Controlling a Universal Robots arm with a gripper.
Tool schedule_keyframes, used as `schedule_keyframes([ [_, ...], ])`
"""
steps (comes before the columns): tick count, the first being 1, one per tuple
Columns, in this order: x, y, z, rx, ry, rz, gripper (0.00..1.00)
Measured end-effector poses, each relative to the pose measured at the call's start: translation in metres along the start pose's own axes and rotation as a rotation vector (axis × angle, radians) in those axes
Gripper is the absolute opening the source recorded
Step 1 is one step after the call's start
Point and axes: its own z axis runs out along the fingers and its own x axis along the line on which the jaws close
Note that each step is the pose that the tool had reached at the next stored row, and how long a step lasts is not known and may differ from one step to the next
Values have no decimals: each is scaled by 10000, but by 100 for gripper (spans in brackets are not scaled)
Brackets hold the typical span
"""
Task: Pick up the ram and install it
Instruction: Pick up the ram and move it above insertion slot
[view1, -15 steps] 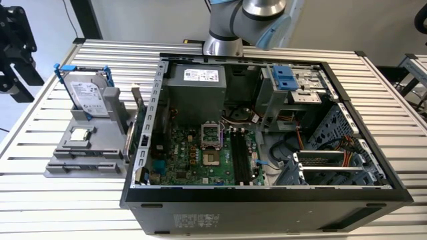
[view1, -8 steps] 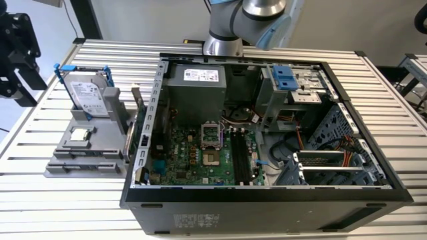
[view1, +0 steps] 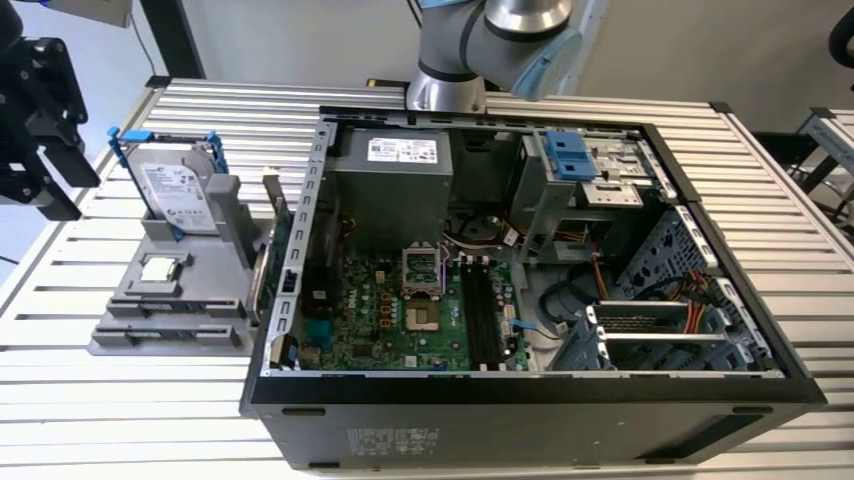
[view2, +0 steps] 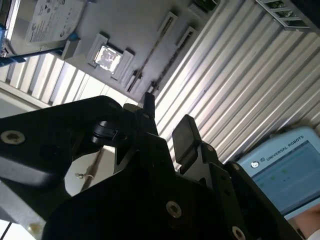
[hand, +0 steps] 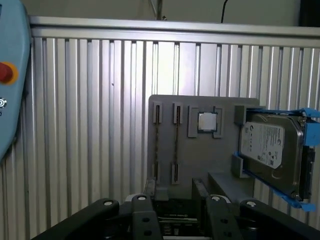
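The tool (view2: 166, 116) is open, holding nothing. In the exterior view the ram (view1: 274, 212) stands at its 4 o'clock, well apart, against the computer case (view1: 534, 420); the grey plastic holder lies at the ram's 7 o'clock.

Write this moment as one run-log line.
black gripper | fingers open, empty | near grey plastic holder | thin green ram stick standing in holder, not yet picked up
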Motion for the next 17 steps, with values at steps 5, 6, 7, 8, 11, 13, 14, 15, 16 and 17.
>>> schedule_keyframes([
  [5,1,0,26,16,1,-1,100],
  [6,2,1,33,16,0,-1,100],
  [7,2,1,43,18,-1,-1,100],
  [8,3,1,55,19,-1,-1,100],
  [11,4,1,90,20,1,-2,100],
  [13,5,2,115,22,0,-1,100],
  [14,5,2,128,22,0,-1,100],
  [15,6,2,140,22,0,-1,100],
  [16,6,3,150,22,0,-1,100],
  [17,6,2,157,21,1,-1,100],
])
